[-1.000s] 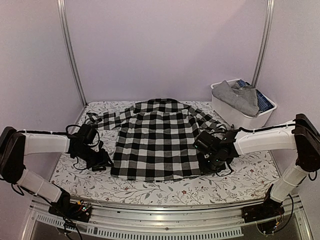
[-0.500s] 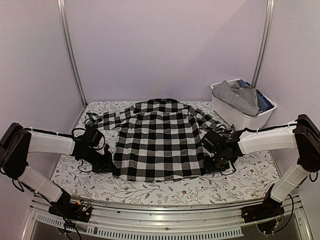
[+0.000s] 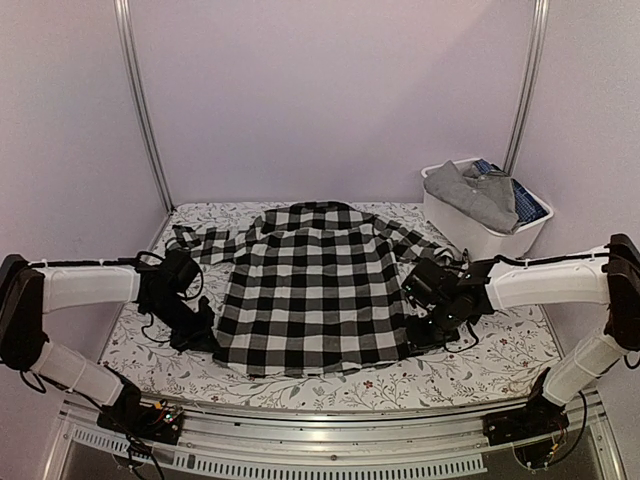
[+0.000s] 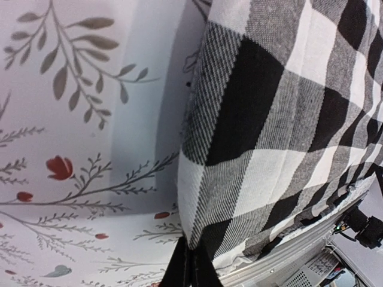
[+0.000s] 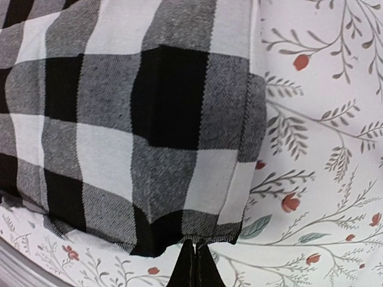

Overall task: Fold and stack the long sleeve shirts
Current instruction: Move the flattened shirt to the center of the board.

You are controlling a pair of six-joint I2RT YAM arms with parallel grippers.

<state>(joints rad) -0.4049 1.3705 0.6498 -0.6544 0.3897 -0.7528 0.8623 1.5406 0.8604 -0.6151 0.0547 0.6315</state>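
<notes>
A black-and-white checked long sleeve shirt (image 3: 315, 285) lies spread on the floral table cover, collar far, hem near. My left gripper (image 3: 205, 338) is at its near-left hem corner. In the left wrist view the left gripper (image 4: 190, 266) is shut, with the shirt's (image 4: 269, 119) corner pinched at the tips and raised off the cover. My right gripper (image 3: 420, 335) is at the near-right corner. In the right wrist view the right gripper (image 5: 196, 263) is shut on the hem of the shirt (image 5: 131, 119). Both sleeves lie out to the sides.
A white bin (image 3: 470, 235) stands at the back right, holding a grey shirt (image 3: 470, 192) and a dark blue patterned one (image 3: 525, 200). The metal rail (image 3: 300, 440) runs along the table's near edge. Upright frame posts stand at both back corners.
Both grippers have gone from partly open to shut on the hem corners. The shirt's near edge has shifted toward the table's front, and its left corner has lifted.
</notes>
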